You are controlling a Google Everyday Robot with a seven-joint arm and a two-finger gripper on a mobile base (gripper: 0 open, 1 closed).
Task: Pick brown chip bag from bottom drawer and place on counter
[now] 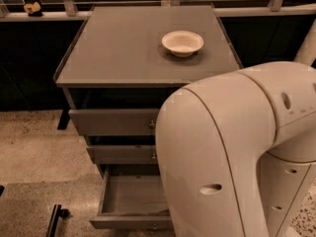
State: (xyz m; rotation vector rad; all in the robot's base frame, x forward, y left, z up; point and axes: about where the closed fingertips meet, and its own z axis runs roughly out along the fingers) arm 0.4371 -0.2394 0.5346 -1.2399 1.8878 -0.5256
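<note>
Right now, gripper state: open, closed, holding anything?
Gripper: closed; whether it holds anything cannot be told. It is out of view; the white arm covers the right part of the open bottom drawer.

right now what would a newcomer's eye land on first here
The big cream arm fills the lower right foreground; the end effector is out of view. Left of it the bottom drawer stands pulled open, with no bag in the part that shows. A white bowl sits right of the middle of the counter.
</note>
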